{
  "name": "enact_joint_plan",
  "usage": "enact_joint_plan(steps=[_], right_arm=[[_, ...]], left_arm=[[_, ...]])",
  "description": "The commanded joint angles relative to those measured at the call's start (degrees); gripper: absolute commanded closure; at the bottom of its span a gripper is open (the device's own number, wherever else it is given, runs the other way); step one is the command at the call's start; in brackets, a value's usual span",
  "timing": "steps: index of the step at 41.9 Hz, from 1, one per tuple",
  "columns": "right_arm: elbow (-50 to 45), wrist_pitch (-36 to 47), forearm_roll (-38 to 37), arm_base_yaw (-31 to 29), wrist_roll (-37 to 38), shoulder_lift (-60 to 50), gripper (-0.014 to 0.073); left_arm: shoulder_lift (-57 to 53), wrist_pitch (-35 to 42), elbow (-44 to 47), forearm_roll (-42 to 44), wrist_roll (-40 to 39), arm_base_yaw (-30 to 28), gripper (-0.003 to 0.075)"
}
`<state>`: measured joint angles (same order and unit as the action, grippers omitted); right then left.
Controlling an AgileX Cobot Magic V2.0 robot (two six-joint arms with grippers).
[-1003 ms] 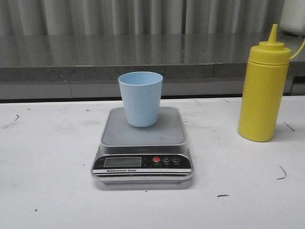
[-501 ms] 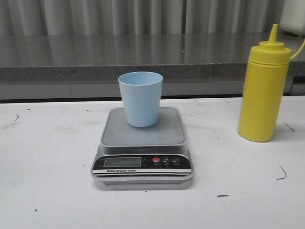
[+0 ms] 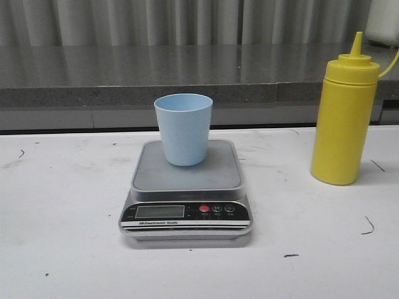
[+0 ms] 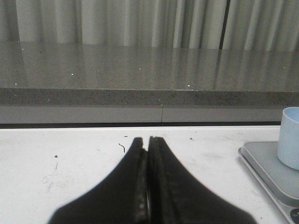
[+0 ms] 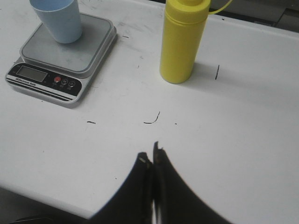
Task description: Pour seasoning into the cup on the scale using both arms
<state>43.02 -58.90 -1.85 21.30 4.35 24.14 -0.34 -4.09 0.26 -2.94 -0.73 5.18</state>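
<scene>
The yellow bottle (image 3: 345, 118) stands straight up on the white table (image 3: 62, 237), at the right side of the front view. Its pointed cap is on top, and a thin yellow strap curls off toward the right edge of the frame. Nothing touches the bottle.

The blue cup (image 3: 184, 128) sits in the middle of the front view, on the back part of the scale (image 3: 186, 193). The cup is upright with its open mouth facing up. The scale has a grey top, a small screen, 1 red button and 2 dark buttons on its front strip. The bottle and the scale are well apart.

The left claw (image 4: 148, 142) shows in the lower middle of its own view. Its 2 black fingers are pressed together with nothing between them. The cup and a corner of the scale peek in at the right edge there.

The right claw (image 5: 150, 154) is pressed together too and grips nothing. It hangs over bare table, with the bottle and the scale in the upper part of its view.
</scene>
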Motion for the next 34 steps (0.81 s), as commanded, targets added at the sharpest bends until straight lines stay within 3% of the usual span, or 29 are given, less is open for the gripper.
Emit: enact_joint_plan(steps=[1,34], right_arm=[[1.79,3.32,-0.83,-0.31,-0.47,0.43,0.0710],[1.79,3.32,-0.83,-0.31,-0.47,0.43,0.0710]], left_arm=[[-0.90,5.45,1.40,-1.35,0.73,-0.23,0.0740],[-0.90,6.18,1.40,-2.12,0.73,-0.23,0.0740]])
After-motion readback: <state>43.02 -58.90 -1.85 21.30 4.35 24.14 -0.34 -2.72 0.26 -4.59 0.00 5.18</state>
